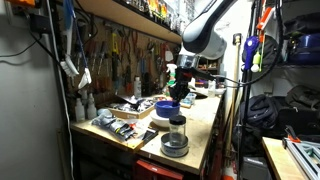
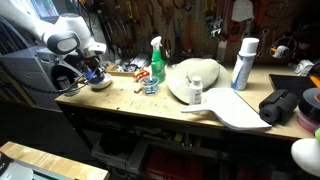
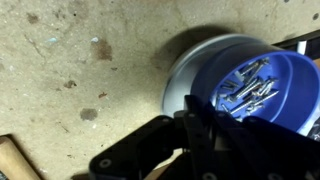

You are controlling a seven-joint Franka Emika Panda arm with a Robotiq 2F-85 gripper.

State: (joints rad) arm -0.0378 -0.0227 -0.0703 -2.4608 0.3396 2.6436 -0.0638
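Observation:
A blue bowl (image 3: 272,70) holding several metal screws (image 3: 245,85) sits in a white bowl (image 3: 182,62) on the wooden workbench. It shows in both exterior views (image 1: 165,105) (image 2: 100,84). My gripper (image 3: 192,106) is down at the near rim of the bowl. Its dark fingers meet at the rim and look shut on it. In both exterior views the gripper (image 1: 178,90) (image 2: 92,72) hangs right over the bowl at the bench's end.
A jar with a dark lid (image 1: 176,136) and a tray of tools (image 1: 122,126) stand near the bench edge. A green spray bottle (image 2: 155,64), a white can (image 2: 243,62) and a white dustpan (image 2: 195,80) stand further along. A tool wall lies behind.

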